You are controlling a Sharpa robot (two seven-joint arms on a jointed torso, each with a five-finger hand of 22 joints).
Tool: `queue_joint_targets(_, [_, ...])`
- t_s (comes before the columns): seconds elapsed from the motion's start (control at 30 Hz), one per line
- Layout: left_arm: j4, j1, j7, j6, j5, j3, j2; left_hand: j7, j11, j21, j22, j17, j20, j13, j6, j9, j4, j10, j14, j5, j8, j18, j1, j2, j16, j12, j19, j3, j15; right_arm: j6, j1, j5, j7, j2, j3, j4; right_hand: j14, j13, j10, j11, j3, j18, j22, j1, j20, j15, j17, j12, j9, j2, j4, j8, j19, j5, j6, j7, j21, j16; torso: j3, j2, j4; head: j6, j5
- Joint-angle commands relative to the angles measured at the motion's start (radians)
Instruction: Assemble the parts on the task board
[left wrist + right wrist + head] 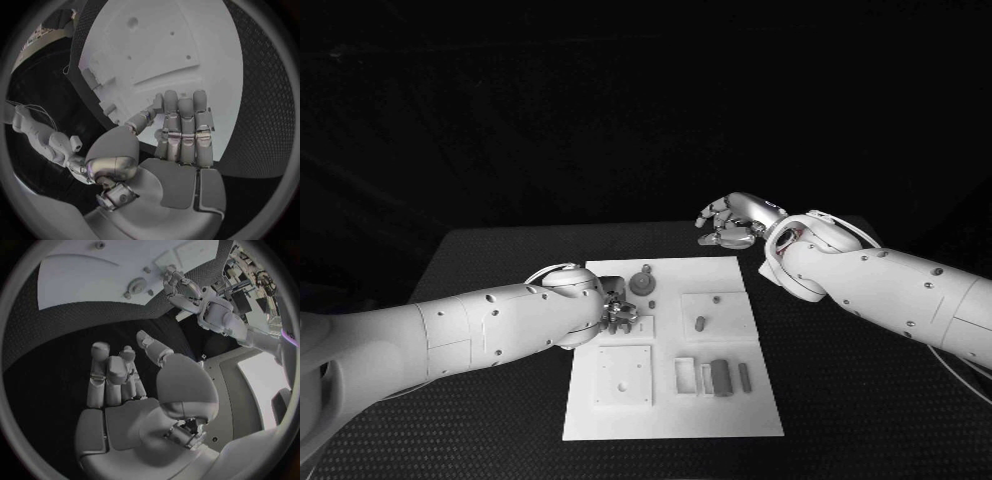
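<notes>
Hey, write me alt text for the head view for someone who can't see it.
A white task board lies on a black table, small grey parts on it. The left hand is over the board's left side; the right hand, holding nothing, is above the table beyond its far right corner.

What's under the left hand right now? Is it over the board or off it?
The left hand is over the task board, near its left edge. In the left wrist view its fingers lie over bare white board with something held. Any part directly beneath the palm is covered.
</notes>
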Motion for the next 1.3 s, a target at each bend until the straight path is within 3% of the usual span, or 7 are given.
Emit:
queue_joint_targets(0.03, [0.009,-0.007,0.009,0.017,-0.003,-0.003,-0.002,-0.094,-0.005,0.002,0.002,-0.001,-0.001,-0.002,0.101,0.001,0.001,-0.006,-0.004,-0.002,0.004,0.007,0.005,-0.005,0.005,0.003,0.005,0.004,0.000,0.011,-0.001,0.001,0.004,0.000,0.000,0.000,-0.002,-0.001,-0.001,0.002,-0.004,0.029,0.016,-0.005,-0.001,0.002,0.001,0.003,-0.001,0.003,0.001,-0.003,-0.005,0.001,0.007,0.017,-0.006,-0.004,0.0000,0.000,0.0004,0.000,-0.001])
queue_joint_targets(0.3, [0.011,-0.007,0.012,-0.005,-0.003,-0.003,-0.009,-0.093,-0.004,0.000,0.002,-0.004,-0.001,-0.003,0.099,0.001,0.003,-0.008,-0.006,-0.005,0.002,0.007,0.004,-0.012,0.005,0.003,0.004,0.002,0.000,0.010,-0.002,0.003,0.004,0.000,0.000,-0.001,-0.002,-0.001,-0.001,0.002,-0.005,0.029,0.016,-0.008,0.000,0.002,0.001,0.004,-0.001,0.003,0.001,-0.003,-0.005,0.001,0.007,0.017,-0.006,-0.004,-0.0006,-0.001,0.0004,0.002,0.000])
queue_joint_targets(0.53, [0.010,-0.008,0.015,-0.013,0.006,-0.003,-0.014,-0.092,-0.002,-0.006,0.003,-0.013,-0.001,-0.006,0.097,0.001,0.018,-0.011,-0.009,-0.017,-0.002,0.007,-0.003,-0.047,0.006,0.002,0.004,-0.006,0.001,0.010,-0.002,0.004,0.004,-0.001,0.000,-0.002,-0.002,-0.002,-0.001,0.002,-0.007,0.029,0.015,-0.014,0.000,0.003,0.001,0.004,-0.002,0.001,0.003,-0.004,-0.005,0.001,0.006,0.017,-0.006,-0.005,-0.0004,0.000,0.0009,0.003,-0.002])
queue_joint_targets(0.6, [0.010,-0.008,0.015,-0.016,0.015,-0.003,-0.016,-0.092,-0.003,-0.008,0.004,-0.018,-0.001,-0.007,0.097,0.002,0.022,-0.012,-0.011,-0.058,-0.004,0.008,0.003,-0.055,0.009,0.002,0.005,-0.006,0.001,0.011,-0.002,0.004,0.003,-0.001,0.000,-0.002,-0.002,-0.002,-0.001,0.002,-0.007,0.029,0.015,-0.015,0.000,0.003,0.001,0.004,-0.002,0.001,0.003,-0.004,-0.005,0.001,0.006,0.017,-0.006,-0.005,-0.0004,0.000,0.0006,0.004,-0.002])
queue_joint_targets(0.67, [0.010,-0.008,0.016,-0.019,0.015,-0.003,-0.017,-0.091,-0.002,-0.011,0.005,-0.022,-0.001,-0.008,0.097,0.002,0.029,-0.012,-0.012,-0.077,-0.005,0.007,0.001,-0.072,0.011,0.003,0.006,-0.009,0.001,0.011,-0.002,0.004,0.003,-0.002,0.000,-0.002,-0.002,-0.002,-0.001,0.002,-0.008,0.029,0.015,-0.016,0.000,0.003,0.001,0.004,-0.002,0.001,0.003,-0.004,-0.005,0.001,0.006,0.017,-0.007,-0.005,-0.0004,0.000,0.0006,0.004,-0.002])
queue_joint_targets(0.97, [0.009,-0.008,0.017,-0.023,0.018,-0.003,-0.020,-0.092,-0.003,-0.017,0.006,-0.031,-0.001,-0.011,0.099,0.004,0.066,-0.012,-0.014,-0.094,-0.009,0.008,-0.013,-0.118,0.017,0.004,0.008,-0.015,0.000,0.010,-0.003,0.004,0.002,-0.003,0.000,-0.002,-0.002,-0.003,-0.001,0.002,-0.008,0.029,0.015,-0.017,0.000,0.003,0.001,0.004,-0.003,0.000,0.003,-0.004,-0.005,0.001,0.006,0.017,-0.007,-0.005,-0.0004,0.000,0.0011,0.003,-0.004])
queue_joint_targets(1.3, [0.009,-0.008,0.018,-0.025,0.021,-0.002,-0.021,-0.092,-0.003,-0.021,0.008,-0.036,-0.001,-0.012,0.099,0.004,0.085,-0.013,-0.015,-0.102,-0.010,0.008,-0.018,-0.139,0.021,0.004,0.010,-0.017,0.000,0.011,-0.003,0.004,0.002,-0.003,0.000,-0.002,-0.002,-0.003,-0.001,0.002,-0.008,0.029,0.015,-0.019,0.000,0.003,0.001,0.004,-0.003,-0.001,0.003,-0.005,-0.005,0.001,0.005,0.017,-0.007,-0.005,-0.0003,0.000,0.0012,0.003,-0.004])
